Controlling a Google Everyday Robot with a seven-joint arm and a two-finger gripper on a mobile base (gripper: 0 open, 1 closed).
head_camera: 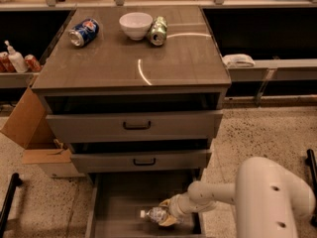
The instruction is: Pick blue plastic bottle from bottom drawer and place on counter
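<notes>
The gripper [167, 213] reaches into the open bottom drawer [116, 202] from the right. Its yellowish pads [165, 203] pinch the blue plastic bottle [154, 214], which lies on its side, cap leftward, its right end hidden. The drawer's near edge is cut off. On the counter [173, 66] sit a blue can [83, 32], a bowl [135, 25] and a green can [158, 30].

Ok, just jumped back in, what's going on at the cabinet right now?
The robot's arm is reaching down into the open bottom drawer, with the gripper right at the blue plastic bottle, which is held on its side just above the drawer floor. The bottle is just being lifted. The counter above holds a blue soda can, a white bowl and a green can.
</notes>
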